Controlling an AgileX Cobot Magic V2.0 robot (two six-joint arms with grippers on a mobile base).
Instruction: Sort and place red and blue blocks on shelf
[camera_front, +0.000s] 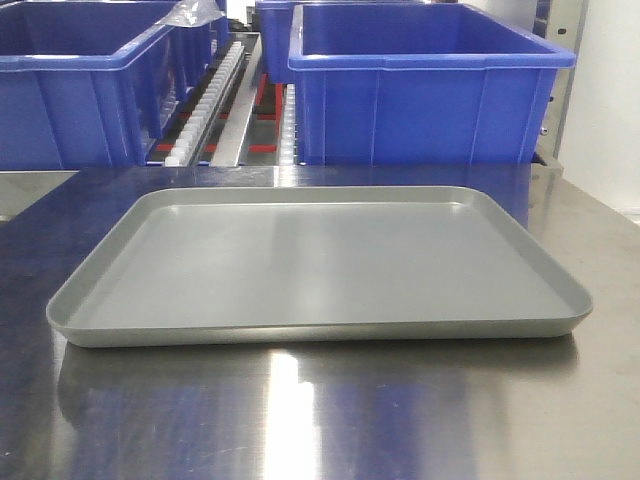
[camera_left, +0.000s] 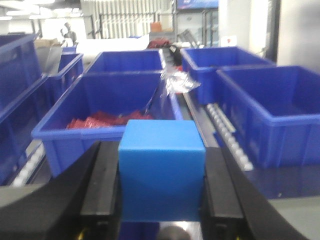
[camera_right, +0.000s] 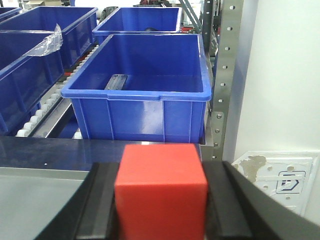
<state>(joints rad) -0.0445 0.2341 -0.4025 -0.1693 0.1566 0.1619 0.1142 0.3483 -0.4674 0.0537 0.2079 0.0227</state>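
Observation:
A blue block (camera_left: 161, 172) fills the gap between the two black fingers (camera_left: 102, 187) of my left gripper (camera_left: 161, 187), which is shut on it, facing a blue bin (camera_left: 107, 112) holding red items. In the right wrist view my right gripper (camera_right: 161, 200) is shut on a red block (camera_right: 161, 190), held in front of another blue bin (camera_right: 142, 85). The shelf shows as a perforated steel upright (camera_right: 227, 70) and roller rails (camera_front: 215, 95) carrying the bins. Neither arm nor block appears in the front view.
A shallow grey metal tray (camera_front: 320, 335) lies on the steel table (camera_front: 320, 420), with nothing in it. Large blue bins (camera_front: 430, 85) stand behind it on the rack. A white wall with a socket plate (camera_right: 280, 180) is at the right.

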